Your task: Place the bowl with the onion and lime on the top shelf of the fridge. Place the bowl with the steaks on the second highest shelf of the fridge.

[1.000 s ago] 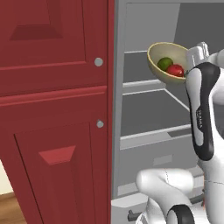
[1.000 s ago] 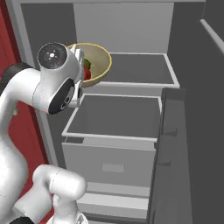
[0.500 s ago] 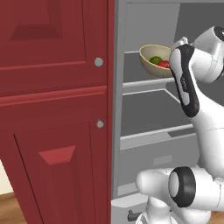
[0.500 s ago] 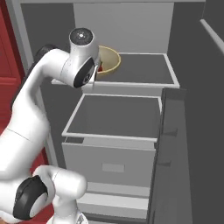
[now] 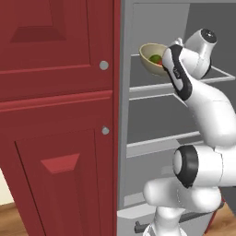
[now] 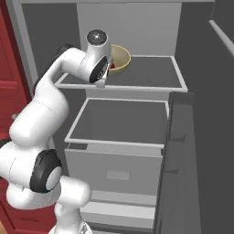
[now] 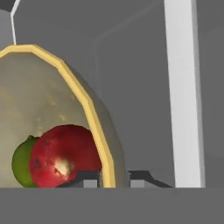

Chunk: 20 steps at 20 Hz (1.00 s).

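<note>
Bowl being set on the top shelf

From the left: the lime (image 7: 21,162) and onion (image 7: 63,156) are seen inside the bowl (image 7: 52,109), whose rim is pinched between the nearly closed fingers of the tool (image 7: 113,180); the bowl is held over the top shelf (image 6: 151,75) of the fridge (image 6: 192,151), apparently so it can be deposited there.

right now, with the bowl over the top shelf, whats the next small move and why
Probably open the pincer and back straight out. Its fingertips straddle the bowl rim, the bowl with the onion and lime looks to sit on the top shelf of the fridge, though contact underneath is not plain.
</note>
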{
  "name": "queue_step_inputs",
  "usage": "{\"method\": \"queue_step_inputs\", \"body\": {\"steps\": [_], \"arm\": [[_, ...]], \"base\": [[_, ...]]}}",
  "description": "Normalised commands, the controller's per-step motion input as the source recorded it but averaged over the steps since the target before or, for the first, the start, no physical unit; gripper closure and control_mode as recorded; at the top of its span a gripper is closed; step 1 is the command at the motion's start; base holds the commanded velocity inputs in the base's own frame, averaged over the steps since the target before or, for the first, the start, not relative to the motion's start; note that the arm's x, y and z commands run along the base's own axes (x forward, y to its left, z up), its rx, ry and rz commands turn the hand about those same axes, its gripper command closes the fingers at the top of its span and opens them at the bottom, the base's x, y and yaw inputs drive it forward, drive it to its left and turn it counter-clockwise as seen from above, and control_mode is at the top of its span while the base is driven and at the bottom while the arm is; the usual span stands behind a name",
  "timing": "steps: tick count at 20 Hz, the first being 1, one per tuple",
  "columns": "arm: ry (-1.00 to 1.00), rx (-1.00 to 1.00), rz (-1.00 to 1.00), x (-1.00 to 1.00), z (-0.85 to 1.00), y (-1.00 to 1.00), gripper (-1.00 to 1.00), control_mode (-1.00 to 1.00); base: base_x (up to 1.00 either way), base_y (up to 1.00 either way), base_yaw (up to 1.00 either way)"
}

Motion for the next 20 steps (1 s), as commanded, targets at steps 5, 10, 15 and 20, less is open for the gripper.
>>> {"method": "queue_step_inputs", "body": {"steps": [5, 10, 15, 20], "arm": [[0.03, 0.00, -0.01, -0.09, 0.01, 0.00, -1.00, -1.00], [-0.19, 0.00, 0.00, -0.89, 0.62, 0.00, -1.00, -1.00], [-0.31, 0.00, 0.00, -1.00, 0.62, -0.12, -1.00, -1.00], [-0.13, -0.02, 0.00, -1.00, 0.25, -0.44, -1.00, -1.00]], "base": [[0.00, 0.00, 0.00], [0.00, 0.00, 0.00], [0.00, 0.00, 0.00], [0.00, 0.00, 0.00]]}}
